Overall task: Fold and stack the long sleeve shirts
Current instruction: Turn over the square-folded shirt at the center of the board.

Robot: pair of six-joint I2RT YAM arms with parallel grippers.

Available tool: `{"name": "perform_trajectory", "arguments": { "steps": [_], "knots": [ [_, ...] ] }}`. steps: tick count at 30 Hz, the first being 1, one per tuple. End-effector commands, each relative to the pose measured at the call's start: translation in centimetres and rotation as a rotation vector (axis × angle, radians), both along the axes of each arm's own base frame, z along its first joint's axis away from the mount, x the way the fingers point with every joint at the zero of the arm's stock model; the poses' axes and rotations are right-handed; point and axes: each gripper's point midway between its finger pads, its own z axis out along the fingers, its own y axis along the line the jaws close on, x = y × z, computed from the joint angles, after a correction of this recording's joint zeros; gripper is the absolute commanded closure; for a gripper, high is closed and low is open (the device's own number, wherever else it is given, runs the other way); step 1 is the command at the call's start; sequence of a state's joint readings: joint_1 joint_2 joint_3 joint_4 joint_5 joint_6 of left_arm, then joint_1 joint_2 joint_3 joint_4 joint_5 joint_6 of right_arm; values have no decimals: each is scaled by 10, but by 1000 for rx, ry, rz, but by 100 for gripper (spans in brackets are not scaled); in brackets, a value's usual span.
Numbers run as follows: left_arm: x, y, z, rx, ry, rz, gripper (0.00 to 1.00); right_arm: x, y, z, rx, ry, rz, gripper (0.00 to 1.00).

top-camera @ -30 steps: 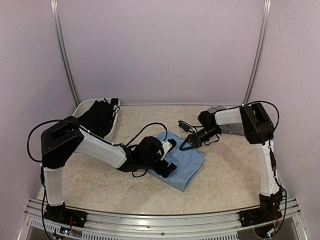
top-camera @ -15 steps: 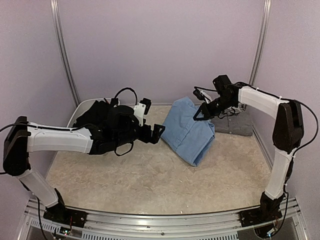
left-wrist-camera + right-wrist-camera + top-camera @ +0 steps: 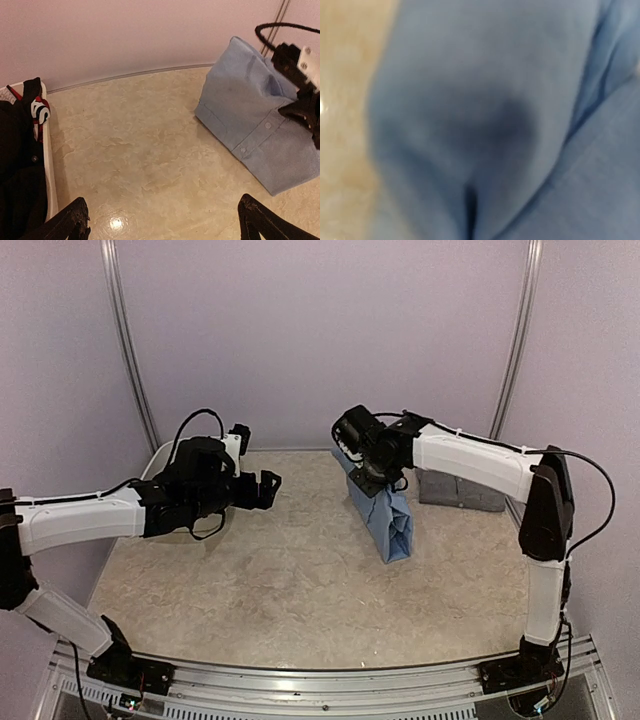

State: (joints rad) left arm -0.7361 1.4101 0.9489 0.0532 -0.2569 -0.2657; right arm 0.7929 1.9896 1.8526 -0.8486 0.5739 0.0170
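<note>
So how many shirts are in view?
3: the light blue shirt held up mid-table, the grey shirt folded at far right, the black shirt in the tub at left; others may lie beneath.

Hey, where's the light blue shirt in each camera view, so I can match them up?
Top external: light blue shirt just right of centre, one end raised off the table.
Left wrist: right side of the picture, buttons showing.
Right wrist: blurred blue cloth fills nearly the whole frame.
Shared landmark: the beige marbled table.
</note>
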Motion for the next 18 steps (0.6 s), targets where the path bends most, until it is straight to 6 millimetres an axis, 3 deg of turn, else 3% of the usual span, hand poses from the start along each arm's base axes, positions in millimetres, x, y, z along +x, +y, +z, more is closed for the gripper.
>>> {"name": "perform_trajectory", "arguments": {
  "steps": [1,8,13,18],
  "knots": [
    [0,29,-4,16,20,85,1,-22,7,-50,-340,-63,-72,100],
    [-6,58,3,36,26,167,1,-83,86,-99,-282,40,104,100],
    [-6,73,13,63,5,204,1,-109,111,-130,-270,122,132,96],
    [-5,76,14,71,6,207,1,-121,130,-128,-254,146,139,95]
  ]
}}
